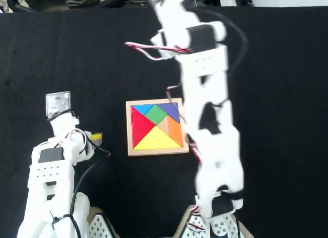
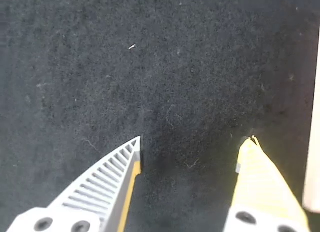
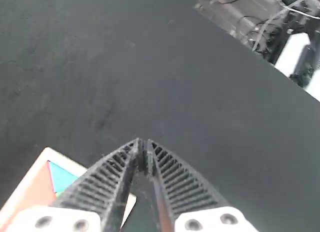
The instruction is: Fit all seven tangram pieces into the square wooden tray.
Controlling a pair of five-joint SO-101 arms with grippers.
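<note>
Seemingly the puzzle is all but finished. The square pale-wood tray (image 1: 154, 152) sits on the black cloth worktop (image 1: 266, 120) with the flat coloured tangram pieces (image 1: 146, 130) packed edge to edge inside. The white right arm (image 1: 210, 135) covers the tray's right rim, so I cannot confirm that the orange piece (image 1: 175, 131) lies flush. The right claw (image 3: 142, 142) is pinched closed on nothing, raised beyond the corner holding the cyan triangle (image 3: 62, 177). The left claw (image 2: 196, 139) gapes wide and empty, just beside the tray. What this step needs, I judge, is a clean retreat: lift high first, then swing away, so no link nudges the tray.
</note>
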